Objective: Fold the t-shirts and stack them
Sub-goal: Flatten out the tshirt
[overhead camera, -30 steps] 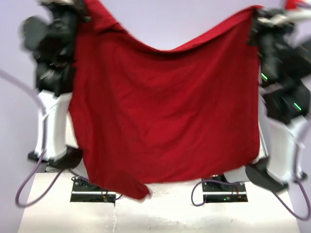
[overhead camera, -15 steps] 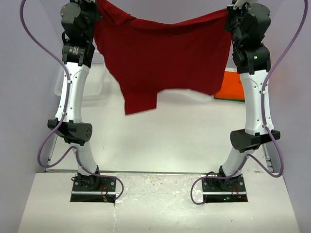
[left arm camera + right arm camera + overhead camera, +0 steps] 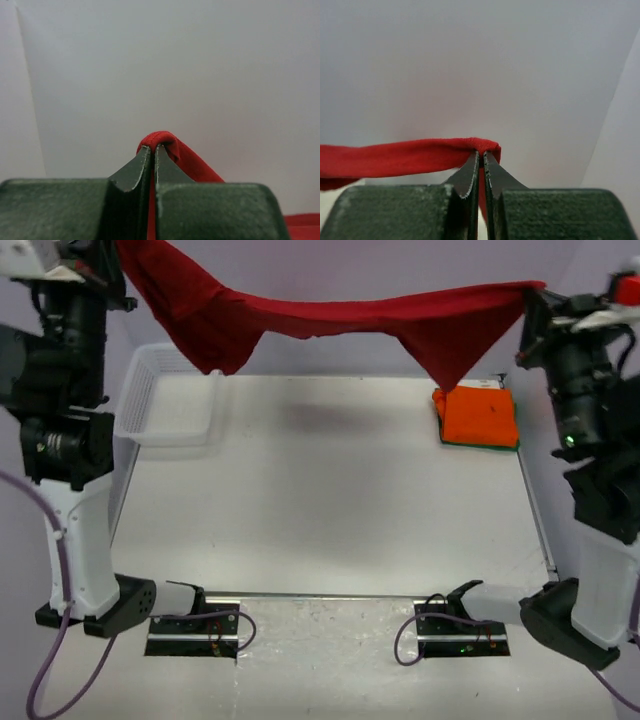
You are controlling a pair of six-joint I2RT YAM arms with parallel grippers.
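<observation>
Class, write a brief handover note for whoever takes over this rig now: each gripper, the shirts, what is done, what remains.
Left gripper: shut on one end of the dark red t-shirt.
Right gripper: shut on the other end; the shirt hangs stretched between them above the table.
Orange t-shirt: folded at the table's far right, on a green t-shirt showing only an edge.
Done: that stack. Left: lay the red shirt flat, fold it, add it to the stack.
</observation>
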